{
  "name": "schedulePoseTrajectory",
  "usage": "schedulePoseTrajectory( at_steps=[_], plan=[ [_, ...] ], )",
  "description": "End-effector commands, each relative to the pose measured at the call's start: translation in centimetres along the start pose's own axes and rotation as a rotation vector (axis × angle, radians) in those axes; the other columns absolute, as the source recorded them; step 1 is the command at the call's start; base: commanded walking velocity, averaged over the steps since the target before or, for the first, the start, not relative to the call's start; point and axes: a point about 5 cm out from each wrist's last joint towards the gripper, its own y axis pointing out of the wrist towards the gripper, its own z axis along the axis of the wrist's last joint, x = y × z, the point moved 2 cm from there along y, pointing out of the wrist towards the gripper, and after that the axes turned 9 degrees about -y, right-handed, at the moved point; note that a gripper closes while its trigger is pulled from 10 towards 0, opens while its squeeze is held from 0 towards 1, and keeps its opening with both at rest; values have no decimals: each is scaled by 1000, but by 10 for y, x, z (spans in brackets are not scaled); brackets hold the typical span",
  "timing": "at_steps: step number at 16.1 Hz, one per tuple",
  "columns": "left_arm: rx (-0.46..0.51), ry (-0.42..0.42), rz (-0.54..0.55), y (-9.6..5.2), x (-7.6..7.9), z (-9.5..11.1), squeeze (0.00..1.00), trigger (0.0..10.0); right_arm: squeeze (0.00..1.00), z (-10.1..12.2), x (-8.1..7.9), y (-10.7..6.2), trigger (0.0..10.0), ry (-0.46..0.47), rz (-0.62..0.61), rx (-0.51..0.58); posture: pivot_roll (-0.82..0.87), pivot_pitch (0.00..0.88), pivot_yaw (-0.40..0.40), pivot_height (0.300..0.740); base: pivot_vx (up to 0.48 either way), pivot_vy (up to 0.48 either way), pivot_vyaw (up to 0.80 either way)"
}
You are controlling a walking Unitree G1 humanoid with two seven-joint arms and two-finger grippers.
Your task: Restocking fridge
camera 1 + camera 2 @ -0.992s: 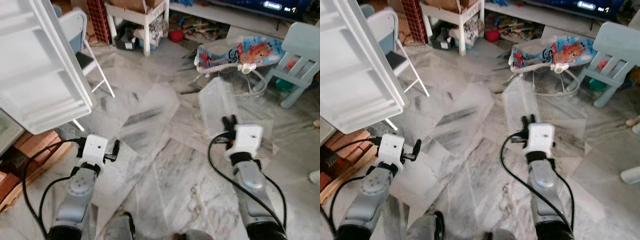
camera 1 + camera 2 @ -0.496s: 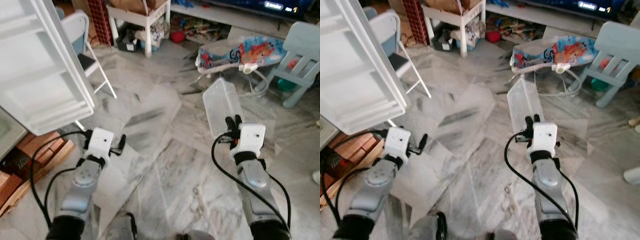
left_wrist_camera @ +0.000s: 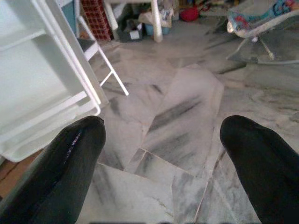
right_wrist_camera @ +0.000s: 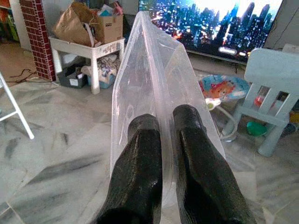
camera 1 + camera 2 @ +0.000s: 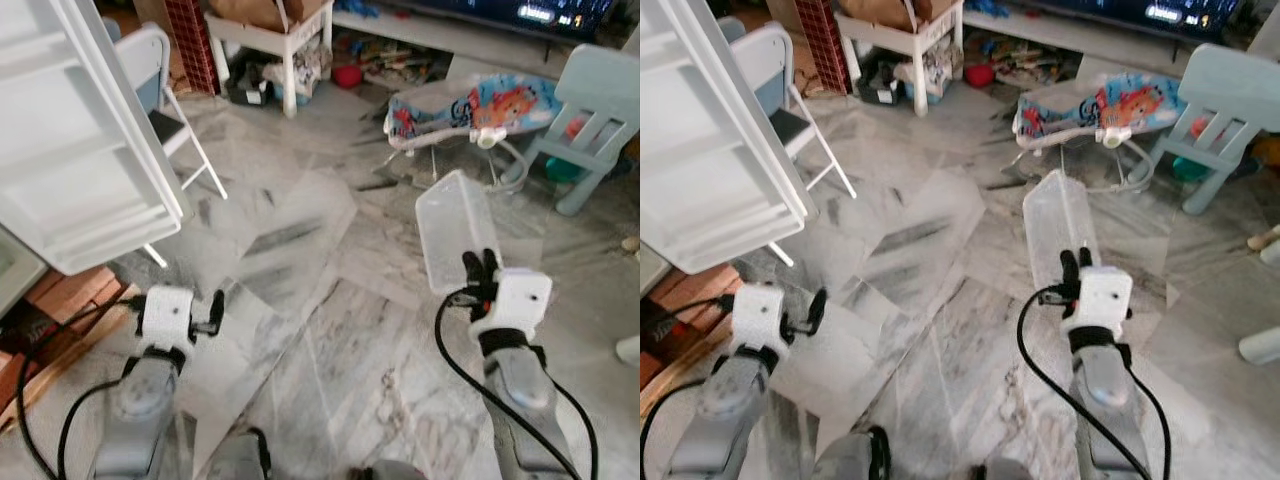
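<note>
A clear plastic container (image 5: 455,232) hangs empty and tilted over the marble floor. My right gripper (image 5: 481,270) is shut on its near edge. In the right wrist view both black fingers (image 4: 140,154) pinch the clear wall of the container (image 4: 154,60). The open fridge door (image 5: 80,150), white with moulded shelves, stands at the upper left. My left gripper (image 5: 214,311) is held low near that door, open and with nothing in it. In the left wrist view its fingers (image 3: 70,158) are spread wide over the floor.
A white folding chair (image 5: 165,90) stands just behind the fridge door. Bricks and wood (image 5: 60,300) lie by the left wall. A baby bouncer (image 5: 470,105), a pale blue child's chair (image 5: 600,110) and a white table (image 5: 275,35) with clutter line the far side.
The right gripper still holds the clear container, which has shifted only a little. The left arm reached forward, then drew back and lower.
</note>
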Motion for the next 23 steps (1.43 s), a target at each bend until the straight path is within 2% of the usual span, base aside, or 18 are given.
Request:
schedulePoseTrajectory(
  at_steps=[1, 3, 8, 10, 13, 14, 17, 19, 20, 23],
  plan=[
    [44, 24, -13, 1, 8, 6, 0, 10000, 0, 3, 2, 0, 10000, -5, 5, 0, 0, 124, -22, 740, 0, 0, 0],
    [45, 44, -30, 0, 12, 9, 0, 10000, 0, 5, -1, 3, 10000, 3, 7, 4, -3, 131, -15, 740, 0, 0, 0],
    [42, 54, -7, 1, 5, 10, 0, 10000, 0, 0, -7, -2, 10000, 13, 31, -20, 9, 131, -10, 740, 0, 0, 0],
    [-11, -8, -11, -7, 8, 4, 0, 10000, 0, -1, -7, -2, 10000, 16, 28, -28, 8, 126, -8, 740, 0, 0, 0],
    [-44, -1, 8, -16, 4, -7, 0, 10000, 0, -2, -2, -6, 10000, 17, 22, -31, 6, 123, -13, 740, 0, 0, 0],
    [-69, 13, 17, -14, -1, -17, 0, 10000, 0, -8, -2, -10, 10000, 9, 27, -47, 17, 88, -18, 740, 0, 0, 0],
    [-108, -29, -3, -3, -6, -17, 0, 10000, 0, -8, -8, -5, 10000, 3, 50, -38, 19, 28, -11, 740, 0, 0, 0],
    [-115, -42, -15, 2, 0, -19, 0, 10000, 0, -10, -13, 0, 10000, 8, 55, -38, 21, 0, -3, 740, 0, 0, 0],
    [-115, -18, -41, 6, 8, -20, 0, 10000, 0, -11, -15, 3, 10000, 14, 54, -37, 20, 0, 0, 740, 0, 0, 0],
    [-113, -31, -69, 14, 18, -19, 0, 10000, 0, -12, -19, 6, 10000, 18, 56, -31, 18, 0, 5, 740, 0, 0, 0]
  ],
)
